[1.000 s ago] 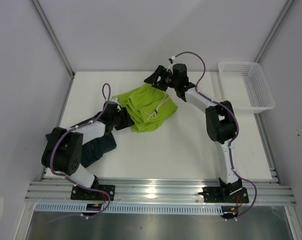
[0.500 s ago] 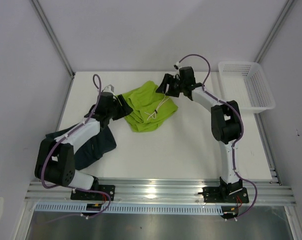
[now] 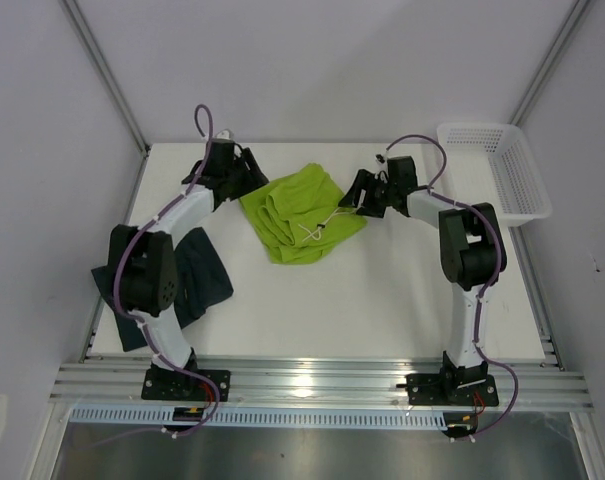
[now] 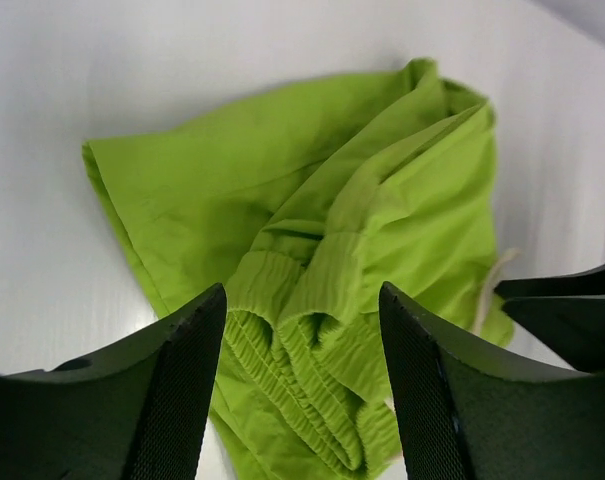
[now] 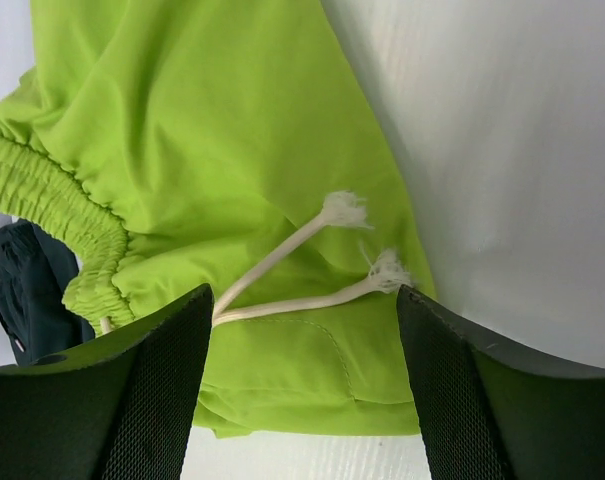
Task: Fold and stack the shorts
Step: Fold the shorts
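Basket (image 3: pixel 492 170), white mesh: table (image 3: pixel 382 300), 2 o'clock. Lime shorts (image 3: pixel 300 215), bunched: toward 12 o'clock, outside basket. Navy shorts (image 3: pixel 210 278): 8 o'clock. Left gripper (image 3: pixel 244 172), right gripper (image 3: pixel 354 192): jaws spread, flanking lime shorts.

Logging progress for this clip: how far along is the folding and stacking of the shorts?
Not done yet: the green shorts lie bunched up. In hand: nothing; the left gripper and right gripper stand open beside it. Left: the dark shorts lie apart, partly under the left arm, not yet stacked.
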Robot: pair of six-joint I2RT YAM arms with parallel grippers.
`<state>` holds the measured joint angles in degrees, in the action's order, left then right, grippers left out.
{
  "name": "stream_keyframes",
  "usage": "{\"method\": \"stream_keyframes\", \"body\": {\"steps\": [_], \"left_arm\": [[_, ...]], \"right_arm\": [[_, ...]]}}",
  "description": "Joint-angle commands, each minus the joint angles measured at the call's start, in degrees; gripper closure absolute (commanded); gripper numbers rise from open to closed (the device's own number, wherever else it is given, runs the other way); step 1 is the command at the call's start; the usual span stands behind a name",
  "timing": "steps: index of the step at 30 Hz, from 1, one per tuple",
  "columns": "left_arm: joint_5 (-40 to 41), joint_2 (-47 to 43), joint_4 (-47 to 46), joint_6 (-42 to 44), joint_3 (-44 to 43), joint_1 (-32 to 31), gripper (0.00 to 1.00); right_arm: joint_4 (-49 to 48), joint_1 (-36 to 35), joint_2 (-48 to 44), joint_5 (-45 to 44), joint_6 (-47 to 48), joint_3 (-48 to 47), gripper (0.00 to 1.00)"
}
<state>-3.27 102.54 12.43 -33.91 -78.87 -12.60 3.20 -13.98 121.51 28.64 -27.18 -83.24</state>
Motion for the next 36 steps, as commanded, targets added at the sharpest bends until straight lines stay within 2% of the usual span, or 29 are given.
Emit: {"method": "stream_keyframes", "body": {"steps": [1,7,18,26,29,30,32,33,35,36], "left_arm": [[-4.6,3.6,0.9,2.1,-3.0,0.1,0.34],[-7.1,7.8,0.4,4.4,-4.9,-1.0,0.30],[-10.4,11.8,-1.3,3.5,-6.1,-1.2,0.28],[-4.0,12.9,3.7,6.0,-6.4,-0.9,0.28],[-6.4,15.1,4.5,6.3,-8.0,-0.6,0.35],[-7.1,16.7,5.4,6.3,-8.8,-0.6,0.48],[-6.3,17.3,5.6,6.5,-8.8,-0.5,0.68],[-5.4,16.7,4.9,6.6,-8.3,-0.4,0.82],[-4.8,16.3,3.8,6.6,-7.2,-0.1,0.99],[-5.0,16.1,3.2,6.7,-7.0,0.3,1.00]], "right_arm": [[-2.2,-0.7,-2.4,1.9,0.5,1.6,0.24],[-4.5,-1.9,-3.7,1.4,-0.5,3.7,0.24],[-4.4,-2.8,-6.6,1.8,-0.7,5.2,0.24],[-4.0,-2.7,-8.0,1.9,-0.7,5.4,0.24],[-3.6,-2.6,-9.0,1.3,-0.2,5.6,0.24],[-3.6,-2.6,-9.4,1.1,0.0,5.8,0.24],[-1.3,-2.5,-10.5,0.3,0.9,6.0,0.24],[-1.0,-2.2,-10.8,0.2,1.2,6.2,0.24],[-0.7,-1.6,-11.6,-0.1,1.5,6.9,0.24],[-0.7,-1.2,-11.6,-0.1,1.7,7.1,0.24]]}}
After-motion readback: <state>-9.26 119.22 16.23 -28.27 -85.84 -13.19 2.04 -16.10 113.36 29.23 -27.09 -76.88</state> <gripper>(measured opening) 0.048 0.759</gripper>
